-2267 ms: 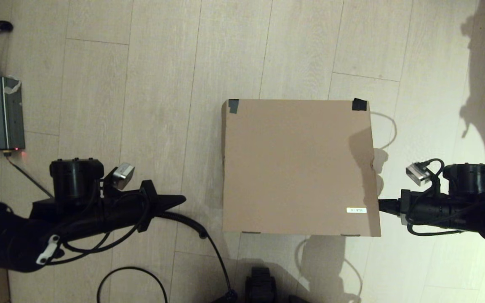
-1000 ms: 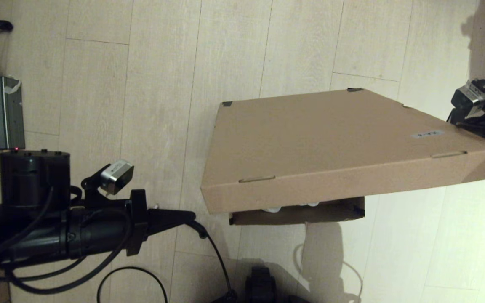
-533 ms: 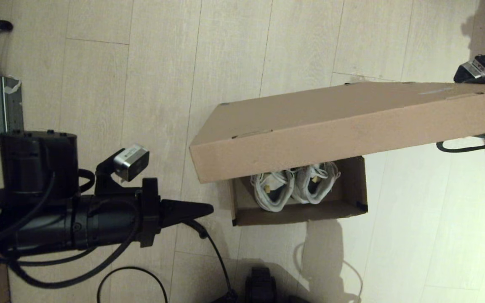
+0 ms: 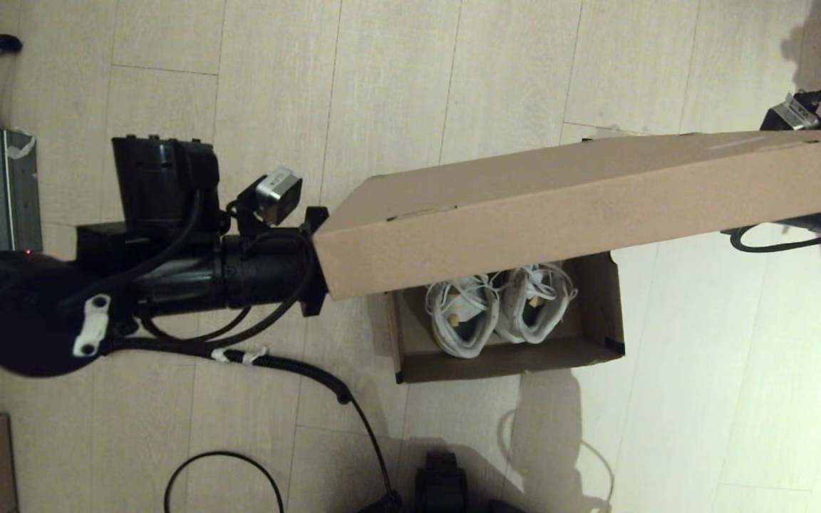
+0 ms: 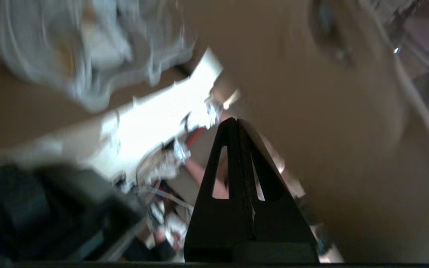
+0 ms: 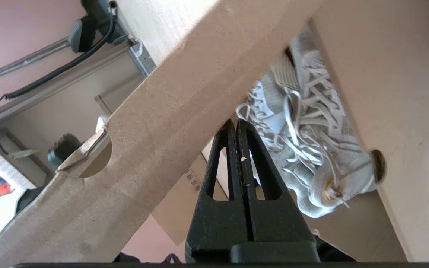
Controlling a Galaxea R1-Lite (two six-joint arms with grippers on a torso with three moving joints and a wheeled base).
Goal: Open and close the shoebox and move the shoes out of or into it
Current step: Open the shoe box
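Shoebox (image 4: 510, 356): centre-right of the head view, on the floor (image 4: 396, 85), lid (image 4: 560, 206) raised and tilted.
Shoes (image 4: 496, 313): side by side inside the open box, under the lid.
Left hand (image 5: 236, 123): fingers pressed together, tip under the lid's left end.
Right hand (image 6: 236, 123): fingers together, under the lid's front flap at far right.
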